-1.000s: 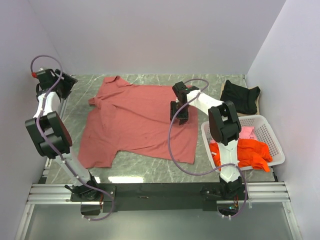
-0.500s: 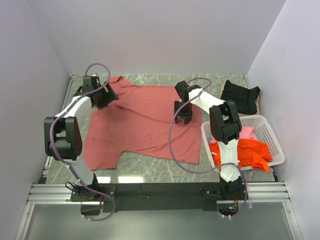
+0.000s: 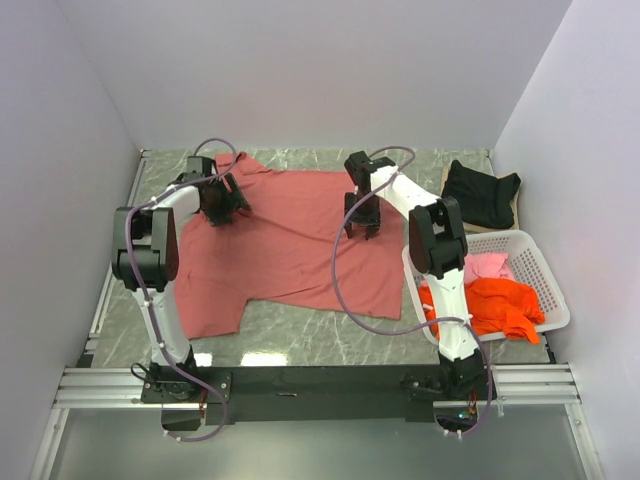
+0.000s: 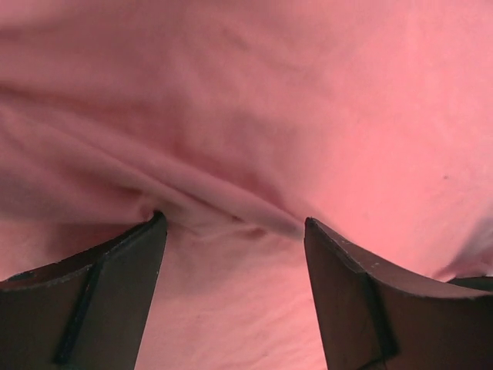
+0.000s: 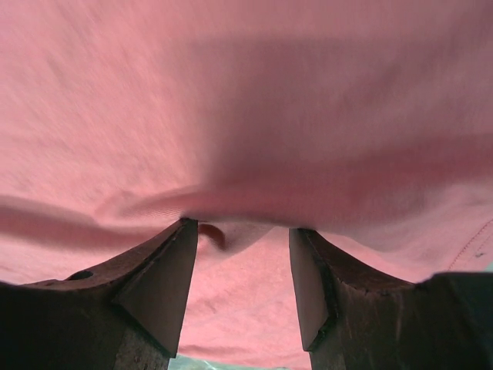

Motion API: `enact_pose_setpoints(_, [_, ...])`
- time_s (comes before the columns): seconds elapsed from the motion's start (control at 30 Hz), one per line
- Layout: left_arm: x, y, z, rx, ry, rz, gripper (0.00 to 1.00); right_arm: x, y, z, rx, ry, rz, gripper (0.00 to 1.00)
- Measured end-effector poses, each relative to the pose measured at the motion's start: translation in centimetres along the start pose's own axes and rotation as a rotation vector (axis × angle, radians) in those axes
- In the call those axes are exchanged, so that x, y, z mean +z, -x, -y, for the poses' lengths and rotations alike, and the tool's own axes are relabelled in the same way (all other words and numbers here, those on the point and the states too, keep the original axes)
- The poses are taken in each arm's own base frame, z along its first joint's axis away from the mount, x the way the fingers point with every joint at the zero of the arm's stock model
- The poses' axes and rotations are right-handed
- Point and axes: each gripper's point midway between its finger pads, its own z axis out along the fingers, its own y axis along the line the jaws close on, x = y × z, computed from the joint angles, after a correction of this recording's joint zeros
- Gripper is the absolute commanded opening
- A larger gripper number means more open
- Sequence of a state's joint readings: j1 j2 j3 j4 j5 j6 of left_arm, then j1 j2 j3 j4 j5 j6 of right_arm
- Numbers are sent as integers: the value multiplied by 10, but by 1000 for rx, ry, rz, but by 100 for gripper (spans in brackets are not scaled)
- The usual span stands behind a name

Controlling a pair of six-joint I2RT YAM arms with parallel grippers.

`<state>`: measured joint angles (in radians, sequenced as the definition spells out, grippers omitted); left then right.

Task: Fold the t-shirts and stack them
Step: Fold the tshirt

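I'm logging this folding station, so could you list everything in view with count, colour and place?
brick-red t-shirt: 1, dusty red, spread out on the middle of the table
black t-shirt: 1, black, bunched at the far right corner
orange t-shirt: 1, bright orange, in the near end of the basket
pink t-shirt: 1, pink, in the basket, behind the orange one
basket: 1, white lattice, right side of the table
table: 1, grey-green marble pattern, under everything
left pincer: 1, dark, open, tips on the red shirt's far left part
right pincer: 1, dark, open, tips on the red shirt's far right part
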<state>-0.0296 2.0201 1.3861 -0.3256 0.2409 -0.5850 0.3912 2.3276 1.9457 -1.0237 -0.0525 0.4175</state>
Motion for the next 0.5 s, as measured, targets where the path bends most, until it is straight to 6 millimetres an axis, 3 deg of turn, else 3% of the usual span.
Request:
enact_pose_setpoints(0.33, [24, 36, 15, 1, -15, 29, 79, 5, 43, -20, 3, 40, 40, 58])
enact_pose_setpoints(0.5, [29, 51, 20, 15, -25, 53, 80, 4, 52, -27, 11, 108, 45, 59])
